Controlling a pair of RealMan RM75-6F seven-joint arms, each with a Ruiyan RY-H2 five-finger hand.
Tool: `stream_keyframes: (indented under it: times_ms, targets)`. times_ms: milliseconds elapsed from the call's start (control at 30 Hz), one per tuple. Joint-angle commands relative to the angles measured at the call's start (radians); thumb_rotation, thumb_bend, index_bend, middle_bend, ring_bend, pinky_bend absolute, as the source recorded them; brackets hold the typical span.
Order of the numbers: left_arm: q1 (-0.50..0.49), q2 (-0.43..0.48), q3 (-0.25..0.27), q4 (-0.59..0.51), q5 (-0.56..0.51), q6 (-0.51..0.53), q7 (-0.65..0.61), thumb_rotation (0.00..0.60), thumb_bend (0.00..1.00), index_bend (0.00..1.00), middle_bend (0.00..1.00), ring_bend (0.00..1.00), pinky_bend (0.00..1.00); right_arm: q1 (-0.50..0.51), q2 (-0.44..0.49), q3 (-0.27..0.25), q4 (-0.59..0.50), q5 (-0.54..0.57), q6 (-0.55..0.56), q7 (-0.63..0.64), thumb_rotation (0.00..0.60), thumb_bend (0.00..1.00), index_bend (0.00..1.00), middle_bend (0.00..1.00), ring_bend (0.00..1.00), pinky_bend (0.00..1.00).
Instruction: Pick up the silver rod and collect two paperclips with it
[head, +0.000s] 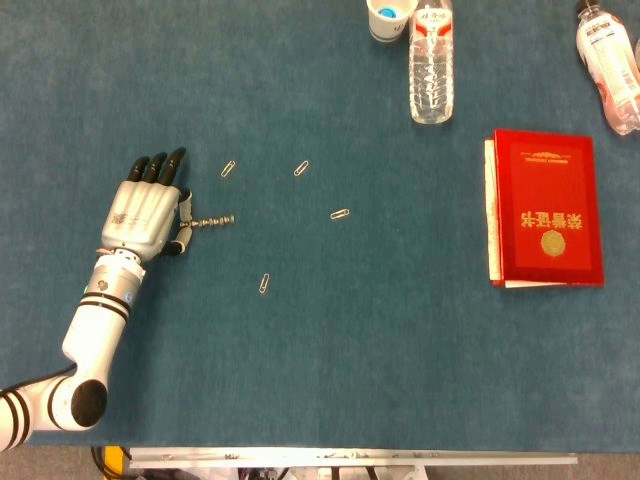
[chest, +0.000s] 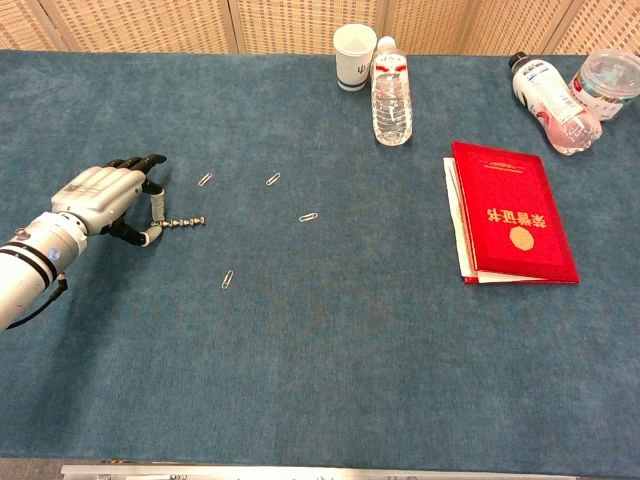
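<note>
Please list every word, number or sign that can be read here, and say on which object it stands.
Only the red booklet's large characters can be read for certain.
Red booklet: gold characters 荣誉证书 and a round emblem, upside down.
Clear water bottle: red and white label, too small.
White bottle: print too small.

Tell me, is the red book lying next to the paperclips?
No, the red book lies far right, well apart from the paperclips.

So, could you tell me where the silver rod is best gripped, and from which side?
Probably at its left end, from the left: the silver rod lies flat, that end right at the left hand fingertips, its far end pointing toward the paperclips.
</note>
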Motion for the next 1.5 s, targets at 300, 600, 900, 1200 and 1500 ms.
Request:
stream_keyframes:
  times_ms: [300,600,900,1200,1500]
  targets:
    - [-0.002,0.001,-0.005,-0.011,-0.014,0.007,0.029,0.600,0.36,0.61,0.00,0.00,0.07,-0.001,0.000,0.000,0.000,0.001,0.001,-0.001,0.600,0.50,0.17,0.17,0.13,0.27]
    - [-0.002,0.040,-0.002,-0.085,0.004,0.050,0.085,0.600,0.36,0.64,0.00,0.00,0.07,-0.002,0.002,0.000,-0.002,-0.004,0.005,0.002,0.600,0.50,0.17,0.17,0.13,0.27]
    - [-0.010,0.087,0.006,-0.178,0.009,0.088,0.177,0.600,0.36,0.64,0.00,0.00,0.07,-0.004,0.004,-0.001,-0.005,-0.008,0.010,0.004,0.600,0.50,0.17,0.17,0.13,0.27]
    - [-0.039,0.112,-0.009,-0.206,-0.033,0.081,0.248,0.600,0.36,0.64,0.00,0.00,0.07,-0.005,0.005,0.000,-0.004,-0.008,0.012,0.007,0.600,0.50,0.17,0.17,0.13,0.27]
    - [-0.081,0.098,-0.038,-0.157,-0.089,0.039,0.255,0.600,0.36,0.65,0.00,0.00,0.07,-0.007,0.008,0.002,-0.004,-0.006,0.015,0.013,0.600,0.50,0.17,0.17,0.13,0.27]
